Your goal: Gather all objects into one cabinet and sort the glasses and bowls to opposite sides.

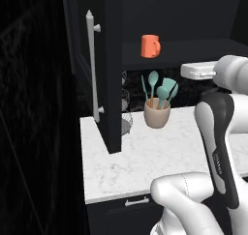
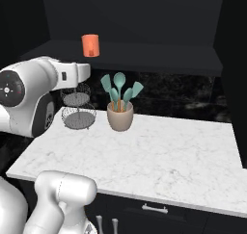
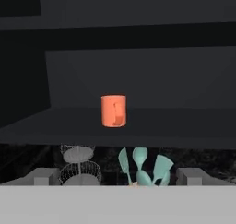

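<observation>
A kitchen; a white marble counter (image 2: 159,156) runs under a black wall cupboard (image 1: 114,60) with a long silver handle (image 1: 92,65); a pot of teal utensils (image 2: 119,113) and a wire stand (image 2: 78,110) sit on it; a drawer (image 2: 154,209) lies below.

Cabinet door (image 1: 112,69) hides part of wire stand (image 1: 126,114).

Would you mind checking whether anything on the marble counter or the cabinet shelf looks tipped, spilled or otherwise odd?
Nothing stands out. The orange-red cup stands upright on the dark cabinet shelf, the beige pot of teal utensils sits upright on the white marble counter, and the two-tier wire basket beside it looks level.
</observation>
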